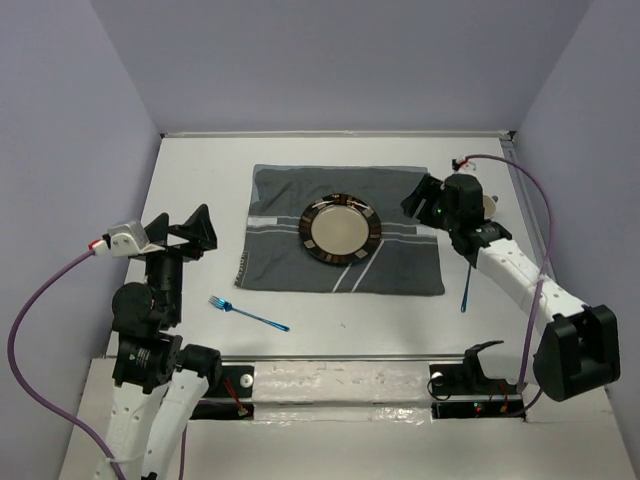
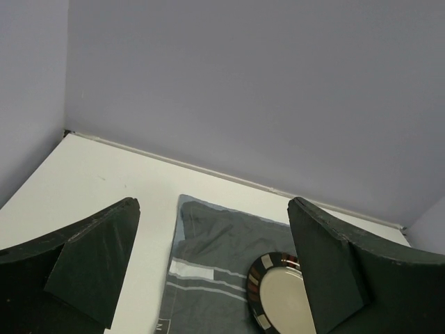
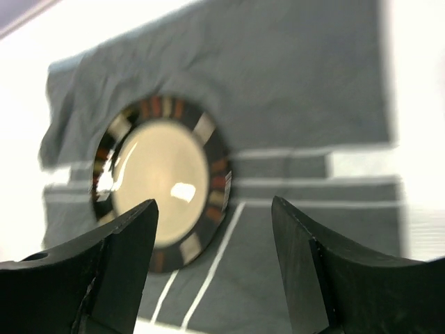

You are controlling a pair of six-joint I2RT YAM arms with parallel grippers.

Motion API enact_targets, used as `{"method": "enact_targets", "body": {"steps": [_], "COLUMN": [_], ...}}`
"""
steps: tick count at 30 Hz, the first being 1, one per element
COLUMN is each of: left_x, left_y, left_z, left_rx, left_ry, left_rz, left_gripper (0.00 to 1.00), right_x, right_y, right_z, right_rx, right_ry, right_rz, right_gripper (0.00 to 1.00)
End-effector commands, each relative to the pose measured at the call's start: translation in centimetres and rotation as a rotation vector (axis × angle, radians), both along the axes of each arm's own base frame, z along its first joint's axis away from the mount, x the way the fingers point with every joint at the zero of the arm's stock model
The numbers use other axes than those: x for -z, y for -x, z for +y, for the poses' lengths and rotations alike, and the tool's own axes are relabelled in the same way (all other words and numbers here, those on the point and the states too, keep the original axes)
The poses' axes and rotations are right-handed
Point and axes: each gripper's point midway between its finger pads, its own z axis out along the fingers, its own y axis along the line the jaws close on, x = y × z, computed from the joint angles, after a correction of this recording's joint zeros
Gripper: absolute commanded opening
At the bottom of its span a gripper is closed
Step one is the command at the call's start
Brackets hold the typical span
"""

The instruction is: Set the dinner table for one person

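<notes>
The dinner table (image 1: pixel 200 170), white and walled in lavender, spans the scene and bears a striped grey cloth (image 1: pixel 290 215) with a dark-rimmed plate (image 1: pixel 341 229) on it, a blue fork (image 1: pixel 248 313) by the wide-spread, empty left gripper (image 1: pixel 203 232), and the right gripper (image 1: pixel 415 203) over the cloth's right edge, jaws parted on nothing.

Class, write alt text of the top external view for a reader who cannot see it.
A dark-rimmed plate sits on a grey striped cloth on the white dinner table. A blue fork lies beside the cloth's near left corner; the left gripper and right gripper hover open either side.
</notes>
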Motion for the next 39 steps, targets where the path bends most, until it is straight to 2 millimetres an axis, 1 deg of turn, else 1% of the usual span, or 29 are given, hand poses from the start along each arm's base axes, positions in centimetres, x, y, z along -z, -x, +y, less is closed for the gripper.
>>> {"method": "enact_targets", "body": {"steps": [1,2,4,5,6,7,8,9,11,12,13,14,17,18,21,23,24,25,26,27,30,31,32,33,34,35,36,37,39], "left_x": [-2.4,-2.6,-2.8,-2.7,-2.7,-2.4,-2.3,-2.2,-2.3,-2.4,-2.4,-2.5,-2.6,-2.6,-2.7,-2.7,-2.8,-2.8,-2.8,-2.8,-2.9,-2.9,-2.9,-3.0,-3.0,-3.0,-3.0,-3.0,-2.9], "left_y": [1.3,1.4,1.6,1.6,1.5,1.3,1.2,1.2,1.4,1.6,1.6,1.7,1.9,1.9,1.9,2.0,2.1,2.1,2.2,2.2,2.2,2.2,2.3,2.3,2.3,2.4,2.3,2.3,2.3], "left_z": [-0.9,-1.0,-1.0,-1.0,-1.2,-1.4,-1.9,-2.1,-2.3,-2.3,-2.2,-2.2,-2.2,-2.3,-2.5,-2.5,-2.5,-2.5,-2.5,-2.6,-2.7,-2.7,-2.8,-2.7,-2.7,-2.6,-2.6,-2.7,-2.6], "left_rx": [0.064,0.068,0.071,0.068,0.076,0.085,0.103,0.110,0.120,0.124,0.122,0.119,0.122,0.128,0.137,0.140,0.140,0.141,0.144,0.146,0.153,0.153,0.155,0.155,0.154,0.151,0.150,0.150,0.147], "left_ry": [0.008,0.009,0.011,0.013,0.012,0.011,0.009,0.006,0.006,0.006,0.004,0.006,0.009,0.010,0.008,0.009,0.009,0.009,0.010,0.011,0.012,0.012,0.012,0.013,0.012,0.014,0.012,0.012,0.010], "left_rz": [-0.093,-0.100,-0.109,-0.103,-0.100,-0.088,-0.083,-0.077,-0.083,-0.088,-0.088,-0.092,-0.100,-0.100,-0.101,-0.105,-0.108,-0.108,-0.109,-0.108,-0.109,-0.111,-0.112,-0.114,-0.115,-0.116,-0.115,-0.113,-0.112], "left_gripper": [0.99,0.99,0.99,0.99,0.99,0.99,0.99,0.99,0.99,0.99,0.99,0.99,0.99,0.99,0.99,0.99,0.99,0.99,0.99,0.99,0.99,0.99,0.99,0.99,0.99,0.99,0.99,0.99,0.99], "right_x": [-5.0,-5.6,-5.7,-5.8,-6.4,-5.5,-6.1,-4.8,-4.0,-3.2,-3.3,-2.3,-0.5,0.3,1.7,2.2,2.6,2.5,2.2,2.0,-0.3,-1.6,-3.2,-3.4,-5.0,-6.2,-5.7,-6.3,-6.6], "right_y": [-1.1,-1.2,-1.5,-2.0,-2.2,-2.8,-3.5,-4.2,-4.9,-5.5,-5.6,-6.1,-7.0,-7.4,-8.0,-8.1,-8.1,-8.2,-8.3,-8.4,-8.6,-8.7,-9.2,-9.2,-10.1,-10.9,-11.1,-12.2,-13.2], "right_z": [-9.3,-10.5,-12.8,-14.6,-15.2,-15.8,-16.9,-17.6,-18.1,-18.2,-18.3,-18.0,-17.2,-17.1,-17.5,-17.7,-17.8,-18.1,-18.2,-18.4,-18.8,-18.1,-16.6,-16.7,-14.7,-13.7,-12.7,-10.8,-9.2], "right_rx": [0.290,0.326,0.380,0.423,0.439,0.443,0.478,0.479,0.463,0.448,0.441,0.424,0.371,0.366,0.377,0.388,0.393,0.406,0.411,0.415,0.427,0.419,0.385,0.392,0.341,0.312,0.283,0.230,0.186], "right_ry": [0.335,0.353,0.387,0.398,0.398,0.417,0.427,0.461,0.467,0.465,0.449,0.438,0.403,0.403,0.421,0.430,0.436,0.445,0.450,0.461,0.476,0.506,0.533,0.536,0.552,0.560,0.558,0.552,0.565], "right_rz": [-0.060,-0.064,-0.045,-0.033,-0.042,-0.010,-0.014,0.026,0.069,0.092,0.090,0.113,0.151,0.170,0.205,0.221,0.231,0.229,0.223,0.220,0.173,0.141,0.099,0.095,0.044,0.010,0.015,-0.011,-0.024], "right_gripper": [0.71,0.71,0.72,0.73,0.73,0.73,0.72,0.72,0.72,0.71,0.70,0.68,0.64,0.62,0.56,0.49,0.39,0.29,0.07,0.00,0.00,0.00,0.00,0.00,0.00,0.00,0.00,0.00,0.00]}}
